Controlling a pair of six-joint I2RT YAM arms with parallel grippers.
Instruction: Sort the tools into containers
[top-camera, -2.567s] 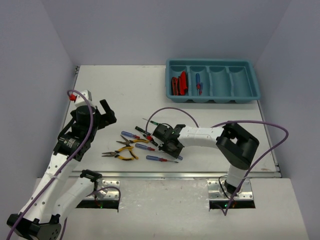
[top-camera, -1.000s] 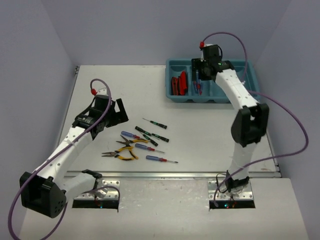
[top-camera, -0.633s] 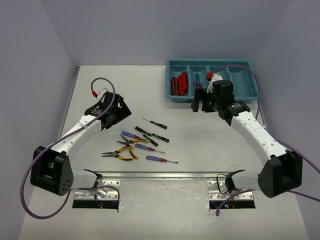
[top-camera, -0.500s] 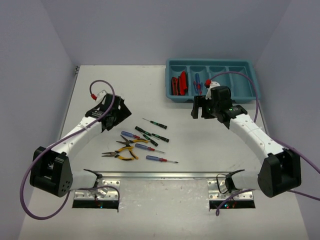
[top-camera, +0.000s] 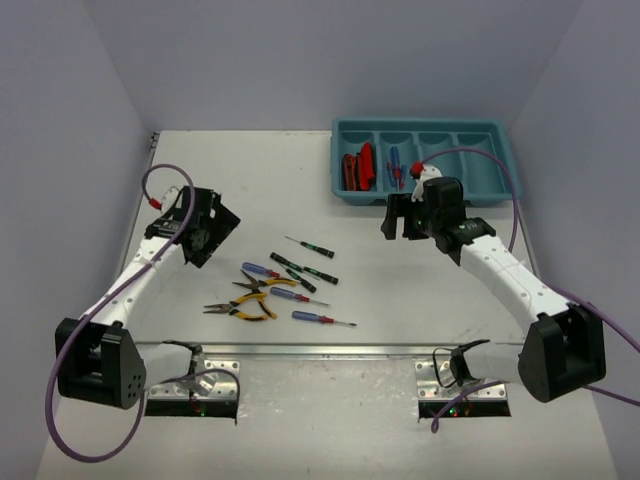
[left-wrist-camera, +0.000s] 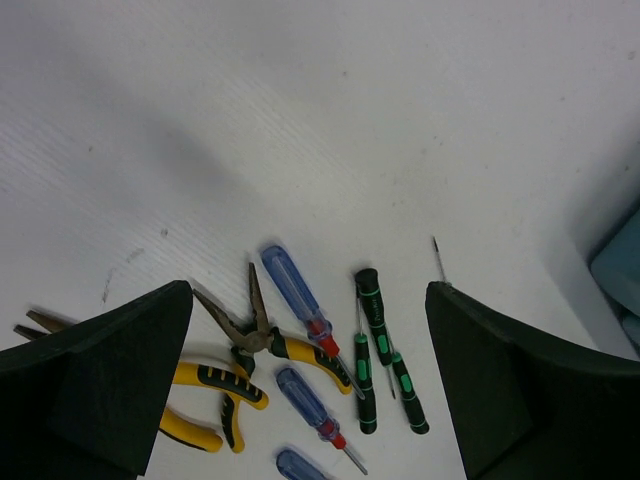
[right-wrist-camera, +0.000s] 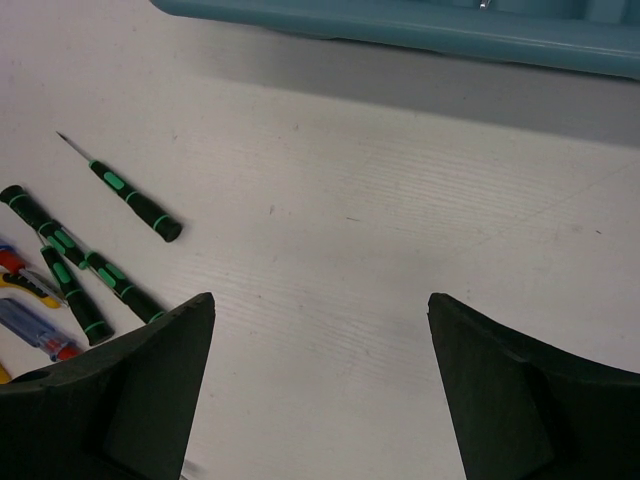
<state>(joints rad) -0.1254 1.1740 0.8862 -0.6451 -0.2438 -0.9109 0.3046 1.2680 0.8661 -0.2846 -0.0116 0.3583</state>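
Your left gripper (top-camera: 212, 232) hangs spread wide and empty over the white table (top-camera: 270, 170), and your right gripper (top-camera: 398, 224), also spread and empty, sits just before the teal plastic four-compartment tray (top-camera: 510, 165). Red-and-black utility knives (top-camera: 357, 168) fill its leftmost compartment and blue-handled screwdrivers (top-camera: 397, 165) the next. Yellow-handled pliers (top-camera: 247, 308) and slim black-and-green screwdrivers (top-camera: 308, 268) lie loose between the arms.

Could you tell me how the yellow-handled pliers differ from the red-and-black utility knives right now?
The pliers have yellow handles; the utility knives are red and black. The pliers lie loose on the table; the utility knives sit in the tray, in its leftmost compartment as the top view shows it. Both are hand tools, and neither is held.
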